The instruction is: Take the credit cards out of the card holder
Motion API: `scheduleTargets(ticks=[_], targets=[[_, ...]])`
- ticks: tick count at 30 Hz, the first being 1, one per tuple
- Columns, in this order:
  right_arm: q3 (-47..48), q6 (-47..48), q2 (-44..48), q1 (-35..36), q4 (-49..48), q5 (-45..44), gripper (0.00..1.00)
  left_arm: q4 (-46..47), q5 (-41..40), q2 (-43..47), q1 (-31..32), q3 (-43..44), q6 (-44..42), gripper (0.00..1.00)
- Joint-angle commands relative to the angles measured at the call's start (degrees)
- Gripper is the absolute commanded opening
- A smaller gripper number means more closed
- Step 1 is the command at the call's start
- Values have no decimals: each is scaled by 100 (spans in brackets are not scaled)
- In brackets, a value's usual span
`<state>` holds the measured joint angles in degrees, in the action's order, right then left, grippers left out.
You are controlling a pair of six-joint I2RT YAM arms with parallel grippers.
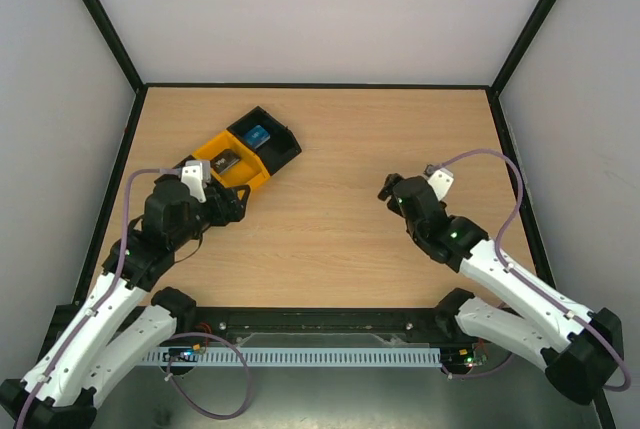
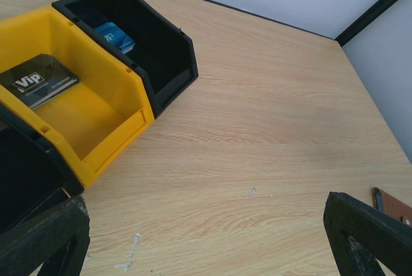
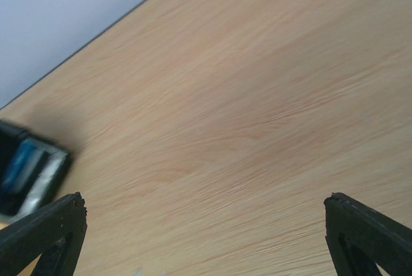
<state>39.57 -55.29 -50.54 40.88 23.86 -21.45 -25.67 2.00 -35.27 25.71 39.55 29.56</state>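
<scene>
At the far left of the worktop (image 1: 330,239), a yellow tray (image 1: 250,178) and a black tray (image 1: 290,145) stand touching, side by side. The grey card (image 1: 225,161), printed "VIP", lies flat in the yellow tray. The blue card (image 1: 258,134) lies in the black tray. The left tool (image 1: 228,204) hovers just near the yellow tray's front wall; its fingers (image 2: 45,237) stand wide apart with nothing between them. In the left wrist view, a brown corner of the holder (image 2: 394,206) lies on the worktop at the right edge, partly hidden behind the tool's right finger. Whether it is folded or spread cannot be told, and the overhead view does not show it. The right tool (image 1: 388,187) hangs over bare wood right of centre, well apart from both trays, its jaws likewise spread and empty. Its wrist view shows the black tray and blue card blurred at the left edge.
</scene>
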Motion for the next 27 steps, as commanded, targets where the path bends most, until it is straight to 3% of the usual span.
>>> scheduleTargets(ticks=[1, 10, 21, 27], targets=[[-305, -310, -141, -647, 306, -408, 98, 45, -139, 106, 14, -28, -177, 100], [-929, -606, -282, -2078, -134, -87, 98, 36, -376, 174, 13, -40, -200, 100], [-1538, -82, -642, -3139, -913, 94, 99, -15, -419, 260, 17, -35, -217, 100], [-1903, -49, -920, -3518, -1341, 300, 89, -12, -396, 232, 17, -36, -220, 100]])
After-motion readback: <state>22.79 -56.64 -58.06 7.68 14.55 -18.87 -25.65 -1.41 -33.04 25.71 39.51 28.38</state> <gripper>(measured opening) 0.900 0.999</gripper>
